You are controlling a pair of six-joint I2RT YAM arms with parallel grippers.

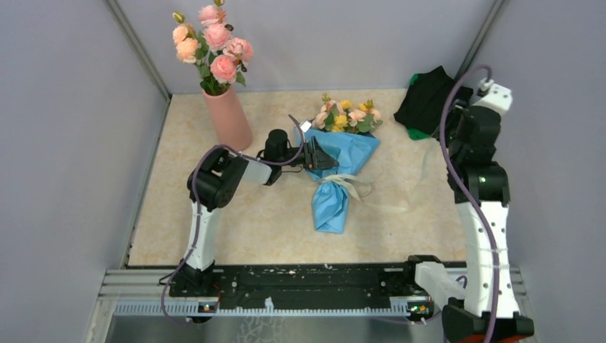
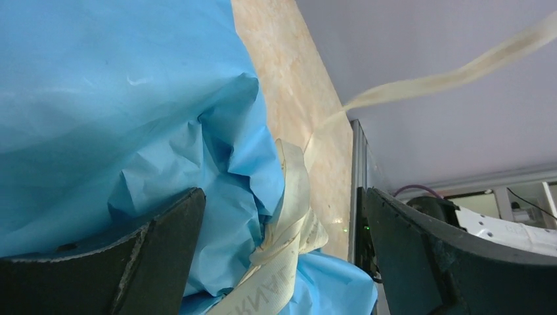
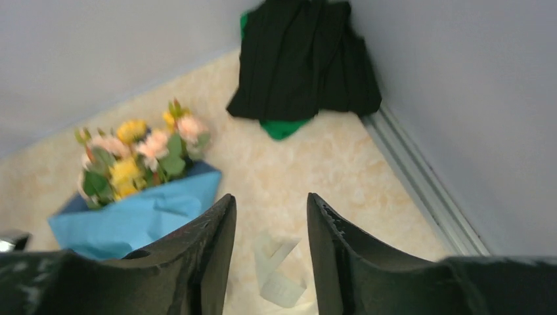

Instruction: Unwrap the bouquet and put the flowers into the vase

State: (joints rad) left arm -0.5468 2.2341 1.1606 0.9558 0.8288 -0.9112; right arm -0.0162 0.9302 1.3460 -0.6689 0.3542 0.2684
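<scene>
Left tool [image 2: 284,197] wide, straddling the blue paper [image 2: 98,98] at the ribbon [image 2: 292,216] knot, gripping nothing. Right tool [image 3: 270,200] has a narrow gap and is empty, with a loose ribbon tail below it. Bouquet [image 1: 339,161] lies mid-bench [image 1: 400,229], blooms toward the far edge; vase [image 1: 229,118] in the far-left corner. We'd close left on the ribbon at the knot, to work it loose.
</scene>
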